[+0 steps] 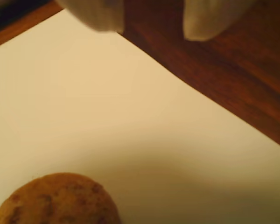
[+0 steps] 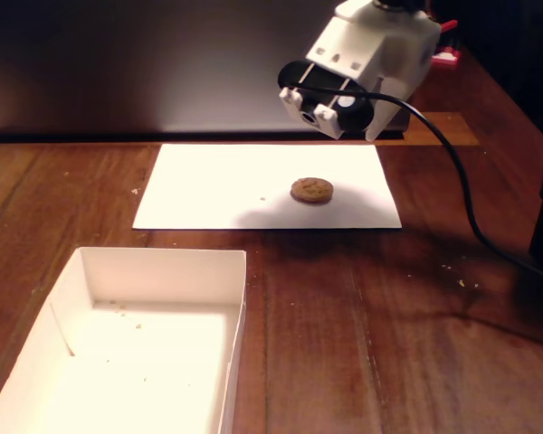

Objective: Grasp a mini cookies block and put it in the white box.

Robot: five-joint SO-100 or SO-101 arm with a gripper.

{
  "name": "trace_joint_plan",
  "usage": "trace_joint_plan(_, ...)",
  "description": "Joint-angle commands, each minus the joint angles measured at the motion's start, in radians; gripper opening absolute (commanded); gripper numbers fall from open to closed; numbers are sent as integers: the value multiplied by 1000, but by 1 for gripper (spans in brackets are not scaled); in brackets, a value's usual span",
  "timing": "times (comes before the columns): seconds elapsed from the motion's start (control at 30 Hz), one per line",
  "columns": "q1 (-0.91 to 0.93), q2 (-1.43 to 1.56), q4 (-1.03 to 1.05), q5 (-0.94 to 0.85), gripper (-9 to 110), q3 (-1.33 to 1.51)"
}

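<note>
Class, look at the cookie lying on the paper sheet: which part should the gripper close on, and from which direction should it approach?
Grip the mini cookies block across its round edge, coming straight down. It lies flat on the paper sheet, so only its thin rim offers opposing faces. The gripper is apart from it.

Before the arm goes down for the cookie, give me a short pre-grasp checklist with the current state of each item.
1. Cookie lies flat and alone on the paper sheet: ok.
2. Gripper open and empty: ok; the wrist view shows two fingertips apart with nothing between them.
3. Gripper lined up over the cookie: not ok; in the wrist view the cookie sits at the bottom left edge, away from the fingertips.
4. White box free to receive it: ok; only crumbs inside.
5. Path from sheet to box free of obstacles: ok in the fixed view.
6. Cable slack enough for the descent: cannot tell.
</note>
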Motion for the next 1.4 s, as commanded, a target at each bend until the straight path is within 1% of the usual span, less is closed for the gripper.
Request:
trace_joint_plan(0.0,-12,-32,40,3,8,-193)
trace_joint_plan(0.43,-64,-241,15,-12,19,-268)
trace_joint_plan(0.67,-54,-341,34,-8,29,-334)
trace_joint_plan(0.9,-40,-387,35,5,32,-351)
trace_joint_plan(0.97,-38,-403,48,8,36,-359)
trace_joint_plan(1.37,-41,-477,49,15,36,-380)
